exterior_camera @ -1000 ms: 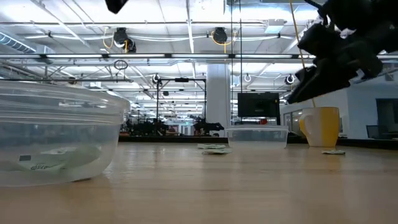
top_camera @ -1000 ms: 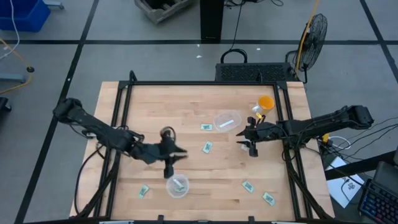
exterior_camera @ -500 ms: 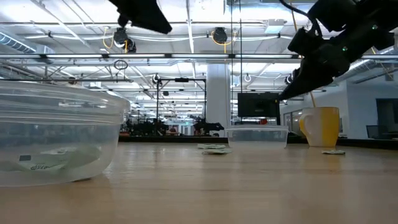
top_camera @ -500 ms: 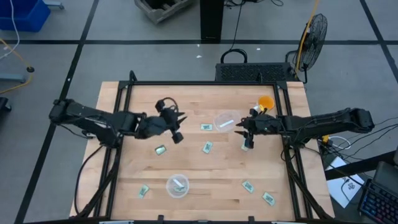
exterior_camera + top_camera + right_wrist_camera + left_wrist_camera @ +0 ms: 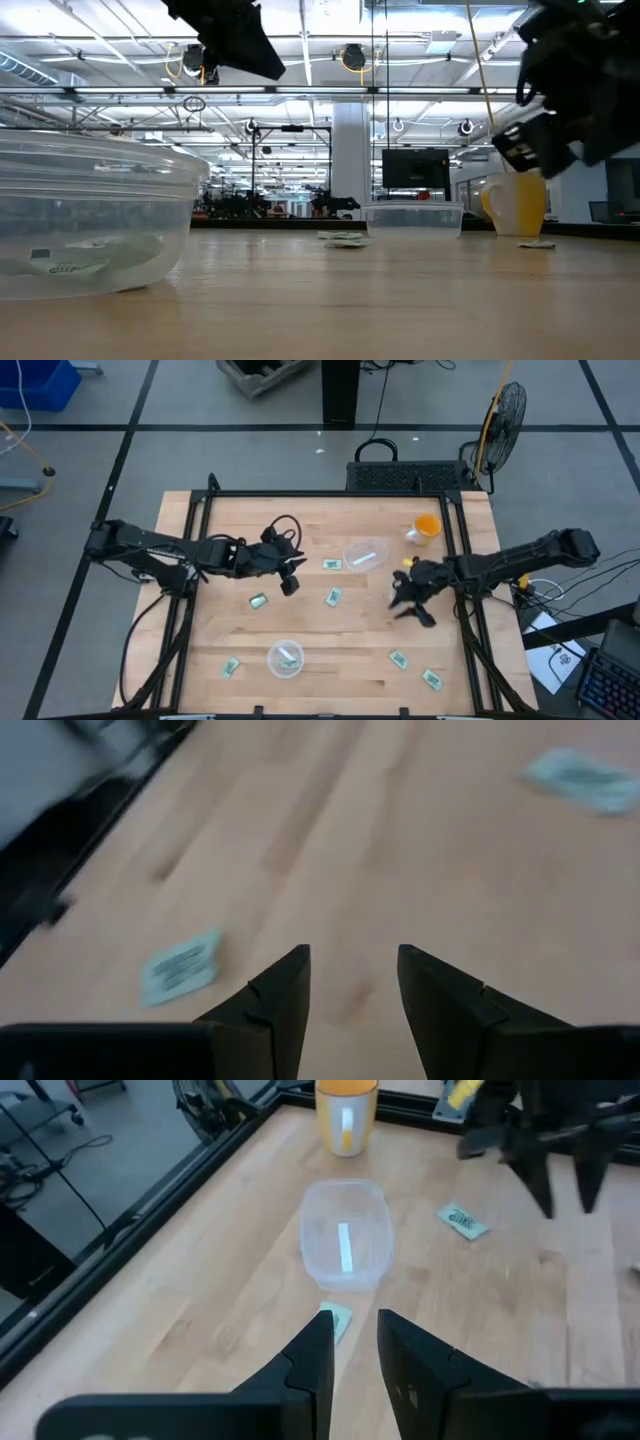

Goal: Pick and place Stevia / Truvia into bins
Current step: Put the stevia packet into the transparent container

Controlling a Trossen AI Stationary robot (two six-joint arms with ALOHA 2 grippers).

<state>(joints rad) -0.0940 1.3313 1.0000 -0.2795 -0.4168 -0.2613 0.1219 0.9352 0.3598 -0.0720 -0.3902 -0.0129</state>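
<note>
Several green-and-white sachets lie flat on the wooden table: (image 5: 331, 564), (image 5: 333, 597), (image 5: 258, 600), (image 5: 231, 667), (image 5: 399, 659), (image 5: 432, 679). The far clear bowl (image 5: 365, 553) holds no sachet. The near clear bowl (image 5: 285, 658) holds one (image 5: 80, 262). My left gripper (image 5: 291, 576) hovers mid-table, left of the far bowl, slightly open and empty (image 5: 356, 1348). My right gripper (image 5: 411, 608) hangs above bare wood near the table's right side, open and empty (image 5: 354, 982), with a sachet (image 5: 180, 965) off to one side.
An orange cup (image 5: 427, 526) stands by the far right corner, close to the far bowl. A black metal frame (image 5: 190, 540) runs along the table's edges. A sachet lies between the two bowls.
My left gripper has left the near bowl and moved toward the far edge, then a little right toward the far bowl. My right gripper has swung from beside the far bowl toward the near edge and is still moving. The sachets and bowls have stayed put.
</note>
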